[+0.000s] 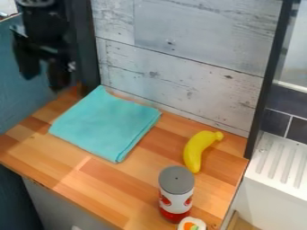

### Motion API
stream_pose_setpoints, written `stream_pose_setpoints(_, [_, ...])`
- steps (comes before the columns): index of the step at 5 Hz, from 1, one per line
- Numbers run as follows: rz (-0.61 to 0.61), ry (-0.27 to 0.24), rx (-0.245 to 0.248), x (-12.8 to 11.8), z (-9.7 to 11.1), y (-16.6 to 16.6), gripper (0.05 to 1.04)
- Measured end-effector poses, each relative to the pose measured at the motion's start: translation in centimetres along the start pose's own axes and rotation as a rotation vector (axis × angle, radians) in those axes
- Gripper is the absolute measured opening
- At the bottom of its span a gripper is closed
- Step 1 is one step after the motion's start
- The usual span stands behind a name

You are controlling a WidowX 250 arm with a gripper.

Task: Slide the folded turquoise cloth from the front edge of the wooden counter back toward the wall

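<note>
- My hand is in the upper left of the view, raised and spread wide, with nothing between its fingers.
- Nearest me is the cloth, folded flat on the desk, its back corner close to the wall.
- If I came down too hard on that cloth, I could press into the wood; too shallow a pinch could catch just the top layer and unfold it.
- The dark post looks close beside me; a careless sideways swing could knock my wrist on it, though I can't judge the depth between us.
- The can stands upright near the desk's front right. Being tall and narrow, it could tip if I brushed its top, and perhaps roll off.
- The sushi sits just in front of it; a nudged can could push it over the edge.
- The banana lies behind the can, apart from it; its curve could make it turn under an off-centre touch.
- As for containers, the can has a grey top that looks closed, so I can't tell what is inside.
</note>
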State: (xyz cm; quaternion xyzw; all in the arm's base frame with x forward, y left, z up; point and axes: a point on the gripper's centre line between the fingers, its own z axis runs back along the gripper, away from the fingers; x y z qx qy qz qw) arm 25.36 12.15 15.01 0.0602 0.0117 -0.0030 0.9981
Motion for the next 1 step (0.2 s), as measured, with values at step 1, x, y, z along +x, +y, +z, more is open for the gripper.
stream_pose_setpoints(1, [-0.018,0.066,-0.021,-2.66,0.99,-1.64,1.000])
